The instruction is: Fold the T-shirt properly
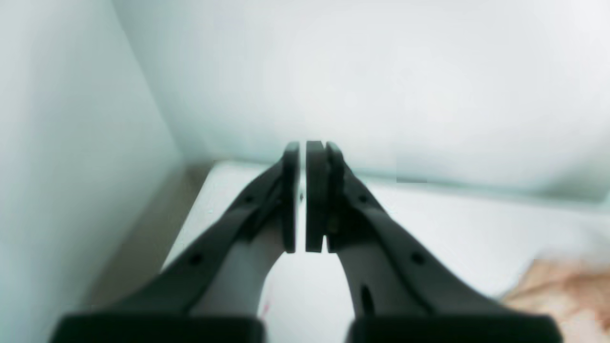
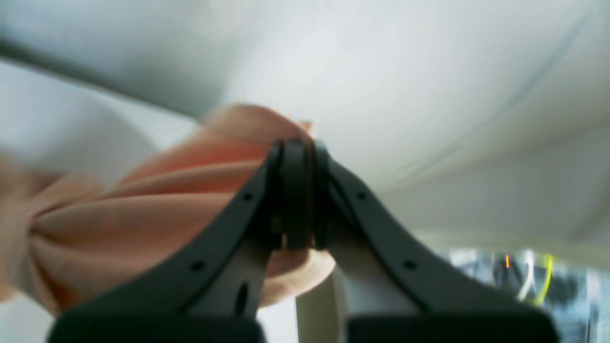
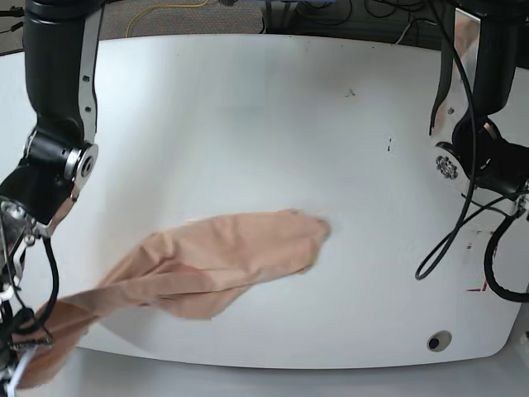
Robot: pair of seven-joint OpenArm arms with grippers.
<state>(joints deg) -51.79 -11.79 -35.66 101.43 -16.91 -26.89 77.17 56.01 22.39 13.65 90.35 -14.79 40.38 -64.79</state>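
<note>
The right pincer (image 2: 298, 200) is clamping a bunched corner of the T-shirt (image 3: 223, 260), its jaws pressed together on a wad of peach cloth that is fanning out in deep folds toward the left of the right wrist view. The left pincer (image 1: 305, 195) is holding nothing, its jaws standing together with only a hairline slit between them, pointing at bare white surface with a scrap of peach cloth showing at the lower right of its view.

In the base view the garment is lying crumpled across the near middle of the tabletop (image 3: 273, 124), stretching in a rope-like tail down to the near left corner, where it is running off the near edge toward the right arm. It is looking light, limp and thoroughly soft, so it is likely to sag, twist and slide rather than hold any shape. A grip on an edge, such as a hem or shoulder seam, would probably serve better than a fistful; which part is being gripped now cannot be told.

The tabletop is white, smooth and rounded at the corners, carrying a few small dark marks and a round hole near the right. Cables are trailing along the far side and the right arm base.
</note>
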